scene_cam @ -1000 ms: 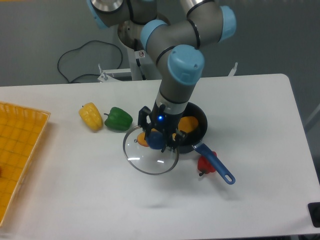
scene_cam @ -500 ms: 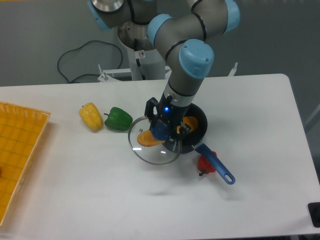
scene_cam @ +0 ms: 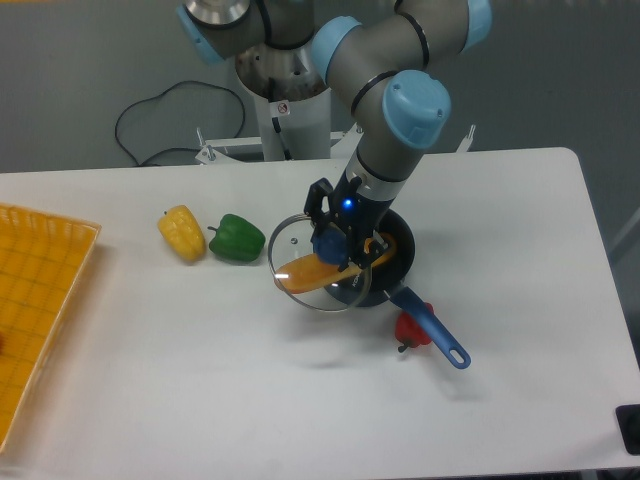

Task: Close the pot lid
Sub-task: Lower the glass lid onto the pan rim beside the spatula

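Since a second ago the arm is carrying the lid to the right: then it was already hanging in the gripper at centre frame, more to the left of the pot; now it is hanging tilted, with its right part over the pot's left rim.

Left to right. A yellow mesh tray (scene_cam: 40,300) is lying at the left edge of the frame. On the white table (scene_cam: 200,380) a yellow pepper (scene_cam: 181,232) and a green pepper (scene_cam: 236,237) are sitting side by side, left of centre, both unmoved. Just right of the green pepper the lid (scene_cam: 318,262) is being held clear of the table, its glass tipped toward the camera, with an orange shape showing through the lower part. The gripper (scene_cam: 337,243) is coming down from above at a slant, its fingers clamped on the lid's blue knob, a small blue light glowing on its body. Directly behind and to the right the pot (scene_cam: 392,256) is sitting at centre frame, still mostly uncovered, something orange showing inside. Its blue handle (scene_cam: 430,327) is pointing toward the lower right. A red pepper (scene_cam: 409,328) is lying against the handle's left side, partly under it.
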You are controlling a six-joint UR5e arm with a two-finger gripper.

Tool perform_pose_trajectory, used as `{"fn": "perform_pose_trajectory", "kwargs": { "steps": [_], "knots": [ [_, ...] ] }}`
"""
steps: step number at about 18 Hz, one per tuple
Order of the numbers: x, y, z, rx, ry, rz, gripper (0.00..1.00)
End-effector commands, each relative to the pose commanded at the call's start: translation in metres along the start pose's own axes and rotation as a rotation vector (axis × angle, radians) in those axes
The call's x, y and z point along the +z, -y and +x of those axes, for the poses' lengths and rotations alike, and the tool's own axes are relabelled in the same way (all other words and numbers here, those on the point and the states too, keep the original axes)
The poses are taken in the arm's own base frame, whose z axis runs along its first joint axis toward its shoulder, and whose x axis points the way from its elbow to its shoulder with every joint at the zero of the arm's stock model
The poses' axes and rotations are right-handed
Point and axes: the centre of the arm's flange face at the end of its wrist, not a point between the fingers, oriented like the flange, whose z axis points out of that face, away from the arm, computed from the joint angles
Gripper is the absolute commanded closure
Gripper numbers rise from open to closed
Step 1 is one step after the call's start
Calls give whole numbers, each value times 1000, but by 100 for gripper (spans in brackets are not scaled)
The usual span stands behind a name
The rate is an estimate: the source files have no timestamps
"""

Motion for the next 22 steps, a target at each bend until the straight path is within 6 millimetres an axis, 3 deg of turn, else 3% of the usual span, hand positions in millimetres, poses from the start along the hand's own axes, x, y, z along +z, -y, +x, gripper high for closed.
{"fn": "perform_pose_trajectory", "kwargs": {
  "steps": [15,22],
  "knots": [
    [8,-29,-1,63,-25,-1,51],
    [-13,-29,0,131,24,0,52]
  ]
}}
